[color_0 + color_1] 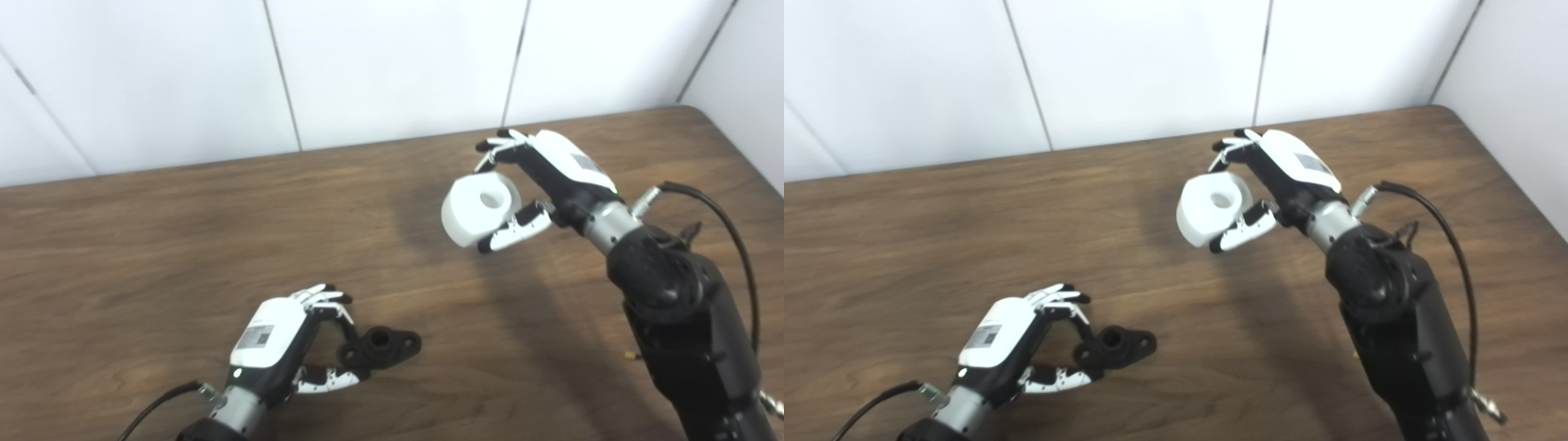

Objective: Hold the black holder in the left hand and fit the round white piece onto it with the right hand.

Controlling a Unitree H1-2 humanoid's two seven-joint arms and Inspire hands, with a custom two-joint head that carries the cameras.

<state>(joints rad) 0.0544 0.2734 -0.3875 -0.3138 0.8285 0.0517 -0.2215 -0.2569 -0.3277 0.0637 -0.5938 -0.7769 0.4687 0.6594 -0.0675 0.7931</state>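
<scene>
Two hands show in the left eye view. The left hand (288, 343) pinches the near end of the black holder (381, 347), which lies low by the wooden table (153, 245), its long axis pointing right and its socket facing up. The right hand (539, 177) grips the round white piece (479, 209) between fingers and thumb, raised well apart, up and to the right.

From the right eye view, the white piece's bore faces the camera, so it likely needs tilting down and carrying left toward the holder's socket.
</scene>
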